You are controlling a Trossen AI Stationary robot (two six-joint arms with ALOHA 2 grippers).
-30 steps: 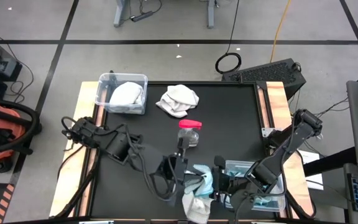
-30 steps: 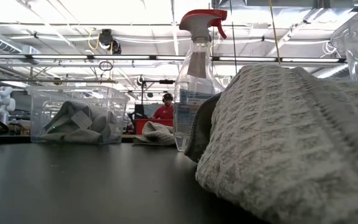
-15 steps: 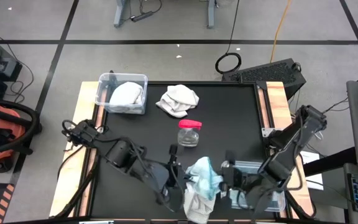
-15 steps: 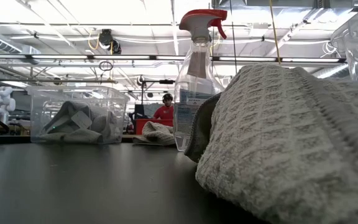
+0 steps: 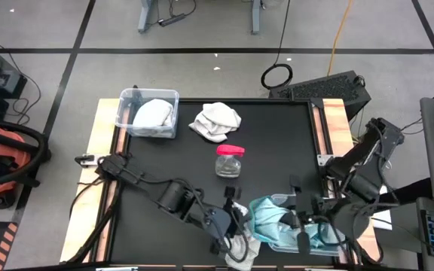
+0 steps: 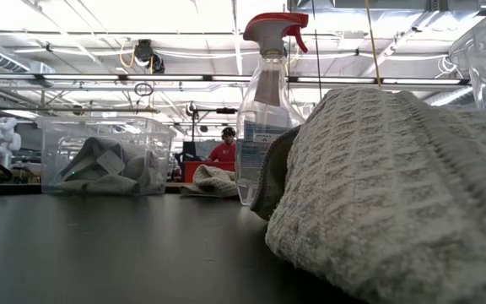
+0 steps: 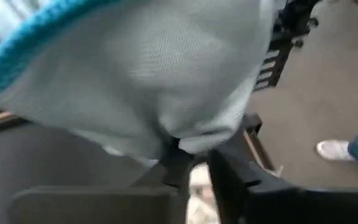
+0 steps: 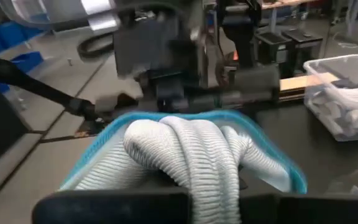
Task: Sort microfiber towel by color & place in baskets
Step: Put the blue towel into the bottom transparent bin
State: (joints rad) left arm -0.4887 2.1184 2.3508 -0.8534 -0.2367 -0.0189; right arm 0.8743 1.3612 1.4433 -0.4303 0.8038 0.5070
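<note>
The right gripper [image 5: 296,226] is pinching one light blue towel [image 5: 266,220] at the near edge of the table [image 5: 164,158], and the left gripper is opening beside it, letting go. In the left wrist view the blue cloth [image 7: 135,74] is hanging just beyond the opening fingers [image 7: 179,165]; in the right wrist view the ribbed cloth with its bright blue hem [image 8: 191,155] is filling the space over the right arm's fingers, with the left arm's dark wrist facing it from just behind. The towel is hanging partly over the near right basket [image 5: 311,226], whose clear rim is showing under and around it.

Just below the left gripper a white-grey towel [image 5: 239,252] is lying at the table's near edge; in the low view its waffle weave [image 6: 378,194] is blocking the whole right half, so neither gripper is showing there.

A spray bottle with a red trigger head [image 5: 230,160] is standing near the table's middle, well clear of the grippers. A crumpled white towel [image 5: 217,120] is lying loose near the far edge, and beside it the far left basket [image 5: 130,113] is holding a white-grey towel [image 5: 154,114]. Beyond the table, in the low view, a person in red [image 6: 223,150] is sitting.
</note>
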